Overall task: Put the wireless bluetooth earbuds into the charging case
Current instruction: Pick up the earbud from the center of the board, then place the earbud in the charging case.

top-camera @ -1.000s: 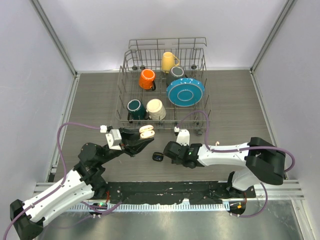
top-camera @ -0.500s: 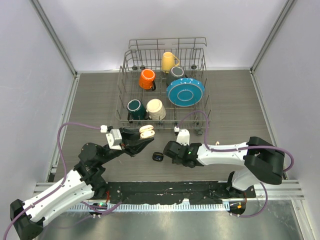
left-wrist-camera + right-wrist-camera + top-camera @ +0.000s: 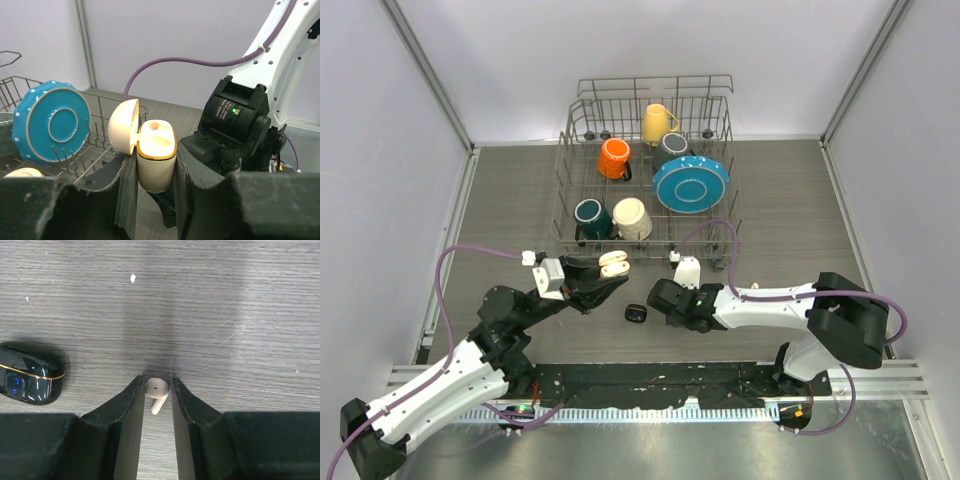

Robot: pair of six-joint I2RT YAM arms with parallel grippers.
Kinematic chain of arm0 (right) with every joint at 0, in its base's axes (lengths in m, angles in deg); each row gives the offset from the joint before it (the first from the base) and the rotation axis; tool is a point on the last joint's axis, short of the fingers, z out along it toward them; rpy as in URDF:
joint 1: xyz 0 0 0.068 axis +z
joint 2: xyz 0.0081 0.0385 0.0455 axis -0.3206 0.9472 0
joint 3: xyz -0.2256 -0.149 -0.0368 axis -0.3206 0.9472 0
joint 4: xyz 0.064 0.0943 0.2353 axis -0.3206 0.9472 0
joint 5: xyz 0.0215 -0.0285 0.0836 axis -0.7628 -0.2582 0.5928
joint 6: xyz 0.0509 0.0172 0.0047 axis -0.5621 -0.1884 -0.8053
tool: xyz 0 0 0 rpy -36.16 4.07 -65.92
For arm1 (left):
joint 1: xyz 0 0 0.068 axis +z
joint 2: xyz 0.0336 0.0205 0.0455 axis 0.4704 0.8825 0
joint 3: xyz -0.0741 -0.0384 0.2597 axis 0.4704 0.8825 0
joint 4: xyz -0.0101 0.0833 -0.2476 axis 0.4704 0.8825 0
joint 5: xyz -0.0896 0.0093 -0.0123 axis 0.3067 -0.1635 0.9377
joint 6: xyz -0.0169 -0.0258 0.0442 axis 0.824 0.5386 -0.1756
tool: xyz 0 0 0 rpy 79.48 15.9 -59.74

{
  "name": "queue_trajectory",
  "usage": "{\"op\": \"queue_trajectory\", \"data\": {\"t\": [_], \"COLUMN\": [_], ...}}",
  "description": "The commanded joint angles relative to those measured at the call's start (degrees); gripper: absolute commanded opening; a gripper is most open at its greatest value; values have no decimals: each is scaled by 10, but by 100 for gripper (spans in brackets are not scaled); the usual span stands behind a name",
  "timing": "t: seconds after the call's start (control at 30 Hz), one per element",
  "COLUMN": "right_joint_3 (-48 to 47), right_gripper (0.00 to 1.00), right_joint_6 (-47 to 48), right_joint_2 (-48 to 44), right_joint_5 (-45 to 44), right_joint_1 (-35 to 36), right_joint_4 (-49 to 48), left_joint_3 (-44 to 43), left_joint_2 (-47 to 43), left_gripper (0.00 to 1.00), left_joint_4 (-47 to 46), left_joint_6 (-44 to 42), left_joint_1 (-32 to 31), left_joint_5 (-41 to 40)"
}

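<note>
Roughly, L to R, front row first:

1. left fingers (image 3: 127, 200): closed tight on the cream charging case (image 3: 156, 155), one finger each side of its lower half. Case upright, held above the table (image 3: 225, 300); lid (image 3: 122, 132) hinged open to the L; two earbud sockets show in the top, nothing in them.
2. black case (image 3: 31, 373): lid shut, gold seam line, blue glint on the shell. Lies on the table betw. the two arms, near the R fingers. No readable mark.
3. right fingers (image 3: 127, 410): tips down at the table, drawn in to a narrow slot. white earbud (image 3: 157, 388) fills that slot, pinched on both sides, stem pointing toward the wrist.
4. R wrist module: green LED (image 3: 233, 106) lit; print beside it too small to read.

Back, in the wire dish rack (image 3: 570, 130), L to R: dark green mug (image 3: 588, 214), orange mug (image 3: 614, 157), cream mug (image 3: 632, 217), yellow mug (image 3: 657, 122), grey mug (image 3: 674, 144), blue plate (image 3: 690, 183) on edge.
</note>
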Motion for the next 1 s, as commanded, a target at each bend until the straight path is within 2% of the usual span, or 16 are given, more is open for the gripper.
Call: {"op": "queue_trajectory", "data": {"t": [0.0, 0.4, 0.5, 0.77, 0.97], "right_joint_3": [-10, -22, -25, -34, -93], "right_gripper": [33, 19, 17, 10, 6], "right_joint_6": [-10, -3, 11, 74, 117], "right_joint_2": [-6, -23, -67, -252, -313], "right_joint_5": [-1, -8, -18, -60, -98], "right_joint_1": [-2, -2, -2, 6, 21], "right_joint_4": [8, 19, 20, 5, 19], "left_joint_3": [1, 0, 0, 0, -2], "left_joint_2": [-5, -7, -6, 3, 20], "left_gripper": [0, 0, 0, 0, 0], "left_joint_4": [-12, -10, -10, -20, -32], "left_joint_6": [-8, -7, -7, -6, -3], "left_joint_1": [0, 0, 0, 0, -1], "left_joint_5": [-7, -7, -8, -18, -23]}}
